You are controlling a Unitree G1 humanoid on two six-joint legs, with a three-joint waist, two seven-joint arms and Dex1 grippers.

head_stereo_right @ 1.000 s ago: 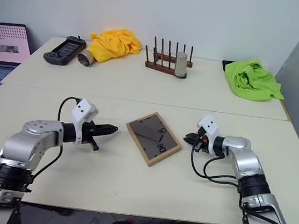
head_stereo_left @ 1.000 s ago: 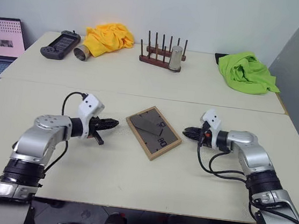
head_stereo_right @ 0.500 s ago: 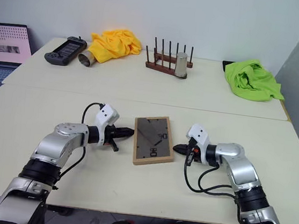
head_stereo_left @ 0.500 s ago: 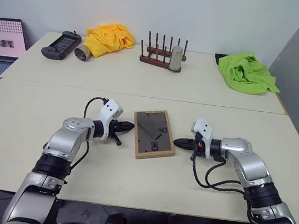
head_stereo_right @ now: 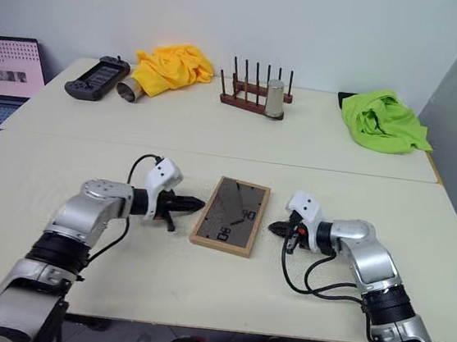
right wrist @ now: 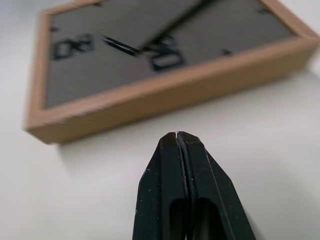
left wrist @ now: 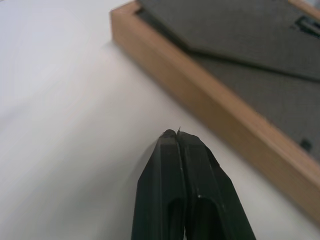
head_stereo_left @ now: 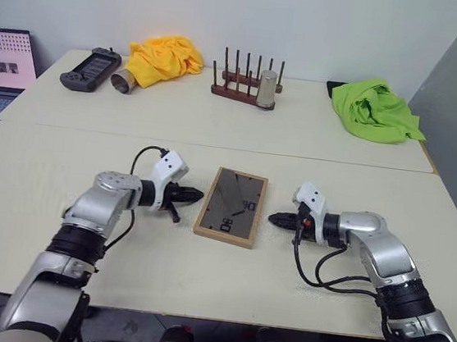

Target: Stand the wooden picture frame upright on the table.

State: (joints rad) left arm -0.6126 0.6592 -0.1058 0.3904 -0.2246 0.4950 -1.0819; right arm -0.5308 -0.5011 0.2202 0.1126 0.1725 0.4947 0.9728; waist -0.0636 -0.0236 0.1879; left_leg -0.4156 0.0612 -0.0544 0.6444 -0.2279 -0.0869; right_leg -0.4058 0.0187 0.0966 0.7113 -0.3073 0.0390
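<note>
1. Left pincer has its 2 black fingers pressed together, holding nothing — its tip lies low over the desk, just beside the left long edge of the wooden picture frame, apart from it.
2. Right pincer is likewise closed and empty, pointing at the frame's right long edge with a small gap.
3. Wooden picture frame lies flat between both pincers, dark grey back panel up, black marks showing.
4. Far side of the desk carries a dark peg rack with a metal cup against it, a yellow cloth, a green cloth and a handheld console.
</note>
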